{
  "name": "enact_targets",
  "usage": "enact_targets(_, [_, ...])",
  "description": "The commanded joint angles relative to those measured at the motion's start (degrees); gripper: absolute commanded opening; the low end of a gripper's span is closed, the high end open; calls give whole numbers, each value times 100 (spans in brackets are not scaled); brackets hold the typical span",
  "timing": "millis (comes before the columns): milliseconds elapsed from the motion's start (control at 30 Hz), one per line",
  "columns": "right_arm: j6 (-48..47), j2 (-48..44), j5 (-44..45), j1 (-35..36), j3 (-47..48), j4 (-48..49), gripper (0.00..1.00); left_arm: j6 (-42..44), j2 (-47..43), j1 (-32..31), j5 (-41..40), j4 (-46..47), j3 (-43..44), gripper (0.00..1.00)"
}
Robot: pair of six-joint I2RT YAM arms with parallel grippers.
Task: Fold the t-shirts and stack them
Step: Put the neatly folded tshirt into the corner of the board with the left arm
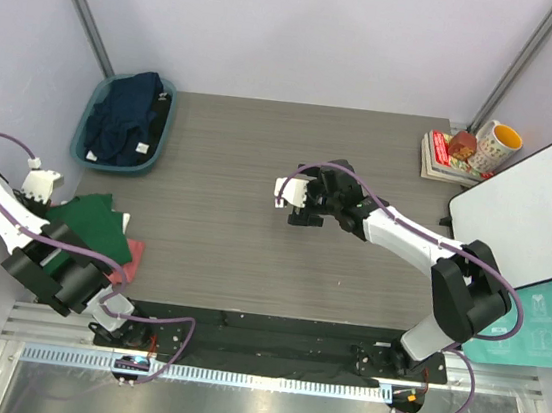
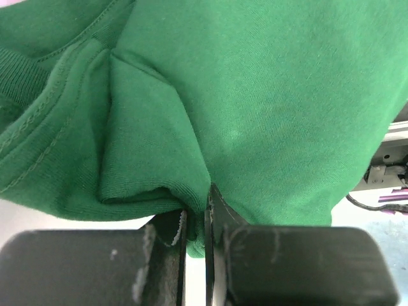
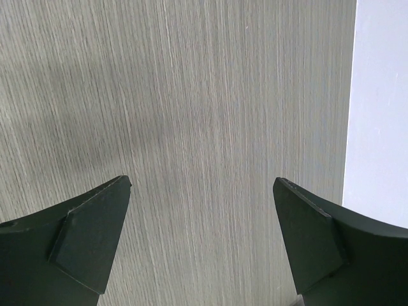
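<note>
while the left hand (image 2: 196, 220) pinches the green t-shirt (image 2: 255, 115), the right hand (image 3: 203, 191) hangs wide, empty.
it lies at the tabletop (image 1: 249, 264) left edge, well apart from the right hand.

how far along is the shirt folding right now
Partway. Possibly done: a salmon-pink t-shirt peeks out at the left of the table. In hand: the left gripper is shut on the dark green t-shirt beside it; the right gripper is open over bare table. Left: navy t-shirts bunched in the teal tub.
</note>
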Motion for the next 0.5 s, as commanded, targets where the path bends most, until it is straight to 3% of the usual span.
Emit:
enact_targets(0, [48, -6, -90, -15, 194, 256, 100, -99, -303, 71, -242, 757, -397, 0])
enact_targets(467, [101, 91, -107, -15, 300, 247, 100, 226, -285, 10, 672, 2057, -493, 1])
